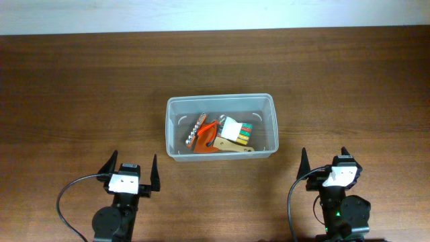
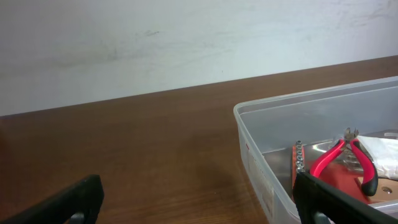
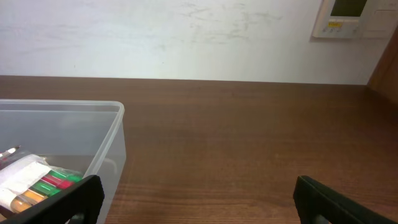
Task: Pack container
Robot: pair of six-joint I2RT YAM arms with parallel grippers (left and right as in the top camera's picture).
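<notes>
The clear plastic container (image 1: 220, 100) stands at the table's middle. Inside lie red-handled pliers (image 1: 207, 136), a strip of metal bits (image 1: 194, 133) and a white pack of coloured bits (image 1: 235, 131). The container also shows in the left wrist view (image 2: 261, 155) with the pliers (image 2: 342, 155), and in the right wrist view (image 3: 109, 143) with the coloured bits (image 3: 43, 183). My left gripper (image 1: 132, 168) is open and empty, near the table's front, left of the container. My right gripper (image 1: 324, 158) is open and empty, near the front, right of the container.
The brown wooden table (image 1: 80, 87) runs to a white wall at the back. A white wall panel (image 3: 354, 18) shows in the right wrist view. Black cables (image 1: 67, 202) loop beside each arm base.
</notes>
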